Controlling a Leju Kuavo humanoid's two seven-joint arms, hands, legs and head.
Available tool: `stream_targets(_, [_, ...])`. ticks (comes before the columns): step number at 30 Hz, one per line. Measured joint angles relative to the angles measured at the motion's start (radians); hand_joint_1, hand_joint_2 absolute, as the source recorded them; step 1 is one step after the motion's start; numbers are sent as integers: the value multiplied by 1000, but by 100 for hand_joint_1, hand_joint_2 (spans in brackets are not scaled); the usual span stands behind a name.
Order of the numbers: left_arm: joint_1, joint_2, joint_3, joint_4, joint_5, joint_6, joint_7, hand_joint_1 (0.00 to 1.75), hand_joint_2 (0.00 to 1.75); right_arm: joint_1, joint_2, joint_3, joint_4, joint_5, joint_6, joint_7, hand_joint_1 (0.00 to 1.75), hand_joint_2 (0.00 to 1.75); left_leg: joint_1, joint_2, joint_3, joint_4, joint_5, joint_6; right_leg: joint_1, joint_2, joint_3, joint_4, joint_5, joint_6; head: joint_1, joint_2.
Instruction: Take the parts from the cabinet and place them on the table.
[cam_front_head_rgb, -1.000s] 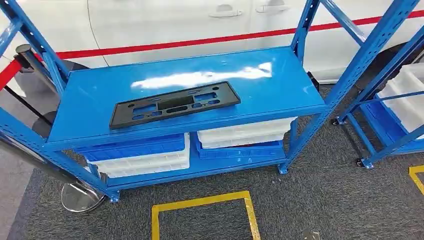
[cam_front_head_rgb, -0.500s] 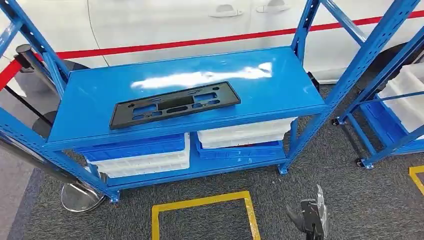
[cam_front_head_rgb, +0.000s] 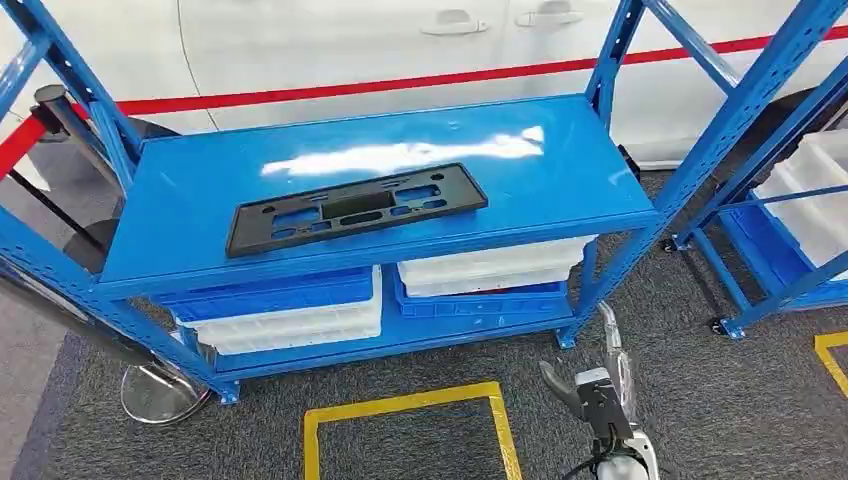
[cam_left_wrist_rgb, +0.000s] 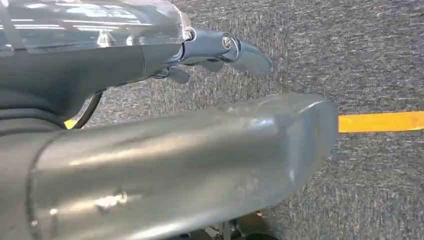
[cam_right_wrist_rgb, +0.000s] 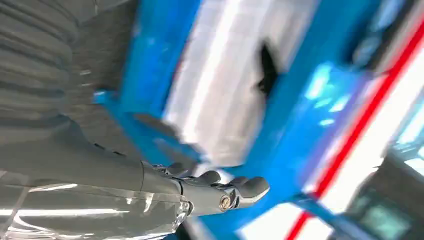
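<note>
Grey carpet (cam_front_head_rgb: 700, 400) marked with yellow tape (cam_front_head_rgb: 400, 405) runs under the blue cabinet (cam_front_head_rgb: 560, 180) ahead of us. On its top shelf, toward ten o'clock, lies the black part (cam_front_head_rgb: 355, 208), flat and untouched. Below it sit blue and white bins (cam_front_head_rgb: 280, 310) on the lower shelf. At five o'clock our right hand (cam_front_head_rgb: 590, 385) is raised over the carpet, well apart from the part, fingers spread and holding nothing. Our left hand (cam_left_wrist_rgb: 220, 50) hangs above the carpet; its fingers are apart.
</note>
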Motion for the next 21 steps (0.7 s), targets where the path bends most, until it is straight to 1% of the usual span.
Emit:
stream_targets(1, [-3, -6, 6, 3, -23, -4, 0, 0, 0, 25, -24, 101, -165, -10, 38, 40, 0, 0, 14, 2, 26, -49, 27, 21, 4, -4, -14, 42, -36, 10, 5, 0])
stream_targets(2, [-3, -7, 13, 5, -45, -10, 6, 0, 0, 40, -35, 150, -233, -12, 65, 90, 0, 0, 13, 5, 25, -48, 28, 23, 1, -2, -48, 111, -75, 12, 10, 0])
stream_targets(3, [-3, -7, 19, 6, -69, -20, 11, 0, 0, 47, -54, 221, -312, -13, 108, 158, 0, 0, 13, 7, 25, -48, 27, 24, 0, -2, -88, 191, -110, 15, 12, 0])
stream_targets(4, [-3, -7, 25, 9, -91, -25, 16, 0, 0, 48, -72, 281, -362, -15, 145, 216, 0, 0, 13, 11, 26, -48, 26, 23, 0, -2, -129, 266, -133, 20, 11, 0])
stream_targets(5, [-5, -7, 28, 11, -101, -28, 18, 0, 0, 55, -85, 330, -400, -16, 166, 255, 0, 0, 14, 10, 27, -46, 24, 22, -3, -4, -153, 301, -126, 24, 12, 0])
stream_targets(6, [-7, -8, 30, 12, -105, -31, 19, 0, 0, 68, -88, 358, -431, -18, 168, 263, 0, 0, 15, 7, 29, -45, 20, 20, -8, -4, -149, 279, -98, 26, 12, 0])
stream_targets(7, [-7, -10, 31, 13, -107, -33, 21, 0, 0, 78, -92, 385, -469, -19, 169, 269, 0, 0, 16, 2, 32, -41, 15, 17, -13, -4, -120, 212, -49, 29, 12, 0])
stream_targets(8, [-7, -11, 32, 13, -108, -35, 21, 0, 0, 78, -100, 402, -495, -19, 169, 270, 0, 0, 17, -1, 37, -34, 6, 10, -17, -5, -77, 116, 7, 31, 12, 0])
stream_targets(9, [-6, -11, 33, 14, -108, -35, 22, 0, 0, 77, -109, 417, -517, -20, 170, 270, 0, 0, 19, -1, 40, -26, -3, 2, -19, -6, -42, 34, 43, 32, 13, 0])
stream_targets(10, [-5, -10, 36, 16, -108, -35, 23, 0, 0, 77, -114, 431, -530, -21, 172, 273, 0, 0, 14, -2, 29, -20, -11, -7, -12, -4, -34, 27, 16, 29, 15, 0])
stream_targets(11, [-8, -11, 39, 17, -108, -35, 23, 0, 0, 79, -115, 446, -551, -21, 173, 275, 0, 0, 11, -2, 27, -9, -15, -13, -11, -2, -37, 20, 17, 17, 16, 0])
stream_targets(12, [-9, -11, 42, 18, -108, -35, 23, 0, 0, 86, -119, 456, -563, -22, 175, 276, 0, 0, 11, -1, 27, -9, -15, -16, -9, -2, -42, 22, 15, 13, 12, 0])
stream_targets(13, [-9, -11, 44, 19, -108, -35, 23, 0, 0, 89, -124, 464, -574, -22, 175, 277, 0, 175, 14, -2, 27, -14, -14, -20, -6, -1, -43, 24, 13, 6, 10, 0])
stream_targets(14, [-10, -11, 45, 19, -108, -35, 24, 0, 0, 89, -126, 470, -583, -22, 175, 277, 0, 175, 14, -1, 30, -14, -17, -25, -7, 1, -43, 22, 13, 0, 12, 0])
stream_targets(15, [-11, -11, 47, 19, -109, -35, 24, 0, 0, 89, -127, 474, -594, -20, 173, 279, 0, 175, 16, 0, 29, -10, -28, -30, -13, -1, -37, 16, 15, -8, 10, 0])
stream_targets(16, [-11, -11, 48, 19, -111, -34, 24, 0, 0, 88, -127, 479, -601, -5, 166, 282, 0, 175, 16, 1, 20, 25, -49, -34, -13, -2, -31, 14, 12, -14, 8, 0])
stream_targets(17, [-12, -11, 49, 19, -115, -34, 24, 0, 0, 87, -127, 487, -607, 52, 137, 290, 0, 175, 17, 0, -17, 102, -88, -37, -12, -4, -30, 14, 9, -17, 2, 0])
stream_targets(18, [-13, -11, 49, 19, -120, -32, 25, 0, 0, 86, -128, 495, -608, 138, 98, 292, 0, 175, 17, 1, -58, 180, -121, -38, -10, -5, -29, 14, 8, -19, 2, 0])
stream_targets(19, [-13, -11, 49, 19, -129, -29, 27, 0, 0, 86, -128, 505, -608, 258, 43, 293, 0, 175, 17, 1, -106, 267, -150, -39, -8, -7, -28, 15, 6, -22, 3, 0])
stream_targets(20, [-12, -11, 50, 20, -136, -26, 29, 0, 0, 84, -128, 515, -608, 400, -22, 301, 0, 175, 17, 1, -135, 313, -154, -39, -6, -7, -27, 15, 5, -23, 2, 0])
stream_targets(21, [-11, -11, 49, 20, -147, -24, 33, 0, 0, 77, -127, 529, -604, 569, -97, 318, 0, 175, 17, 1, -141, 311, -132, -37, -5, -5, -25, 15, 4, -24, 2, 0])
